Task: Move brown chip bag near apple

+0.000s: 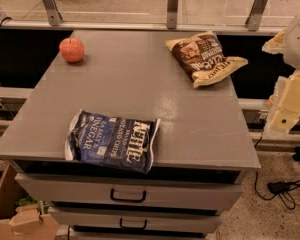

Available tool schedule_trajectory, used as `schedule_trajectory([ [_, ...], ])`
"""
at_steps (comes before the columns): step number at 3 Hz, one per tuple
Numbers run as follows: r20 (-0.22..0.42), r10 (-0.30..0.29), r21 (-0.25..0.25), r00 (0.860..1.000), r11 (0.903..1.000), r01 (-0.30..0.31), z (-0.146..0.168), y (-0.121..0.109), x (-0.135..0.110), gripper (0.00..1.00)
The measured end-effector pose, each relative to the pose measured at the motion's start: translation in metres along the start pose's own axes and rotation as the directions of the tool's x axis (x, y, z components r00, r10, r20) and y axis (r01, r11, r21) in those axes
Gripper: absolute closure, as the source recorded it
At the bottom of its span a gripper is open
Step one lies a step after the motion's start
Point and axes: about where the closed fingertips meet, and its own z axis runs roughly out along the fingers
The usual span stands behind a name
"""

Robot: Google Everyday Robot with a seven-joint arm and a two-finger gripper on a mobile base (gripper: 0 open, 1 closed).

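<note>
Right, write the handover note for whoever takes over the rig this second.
Tool: at the view's right edge, off the table's right side, touching nothing on it.
Brown chip bag: lying flat at the back right, one end at the table's right edge.
Apple: back left corner, far from the bag.
Blue Kettle bag: front edge, not part of the job.
Done: nothing.
Left: grasp the brown bag, carry it left, set it beside the apple.
</note>
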Motion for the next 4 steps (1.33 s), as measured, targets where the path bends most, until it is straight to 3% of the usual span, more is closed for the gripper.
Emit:
schedule_trajectory([
  [1, 0.000, 0.000, 0.000, 1.000, 1.0000, 0.000, 0.000, 0.000, 0.000, 0.00],
  [2, 0.006, 0.008, 0.023, 1.000, 0.9997, -0.008, 0.012, -0.021, 0.000, 0.00],
  [3, 0.021, 0.026, 0.075, 0.999, 0.9968, -0.028, 0.038, -0.072, 0.001, 0.00],
  [4, 0.083, 0.072, 0.134, 0.994, 0.9876, -0.082, 0.068, -0.135, -0.003, 0.00],
])
